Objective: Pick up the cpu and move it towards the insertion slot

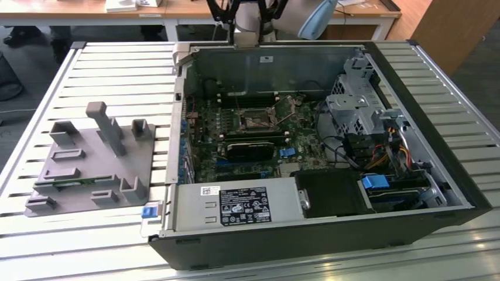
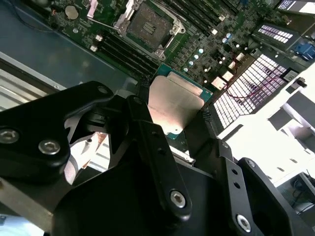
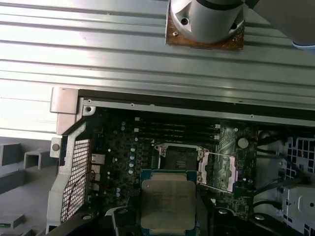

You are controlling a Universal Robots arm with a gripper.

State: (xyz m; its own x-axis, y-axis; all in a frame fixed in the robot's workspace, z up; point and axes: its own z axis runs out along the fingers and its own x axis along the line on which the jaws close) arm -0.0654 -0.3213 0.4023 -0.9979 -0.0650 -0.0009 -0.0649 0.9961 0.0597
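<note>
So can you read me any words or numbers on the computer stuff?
None can be read.
Black label on the power supply box: print too small.
Small white sticker beside it: too small.
cpu held in the gripper: faint marks on its metal top, too blurred.

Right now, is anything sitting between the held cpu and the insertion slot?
Nothing visible does. The gripper holds the cpu above the board, and the insertion slot lies open, its frame swung aside.
</note>
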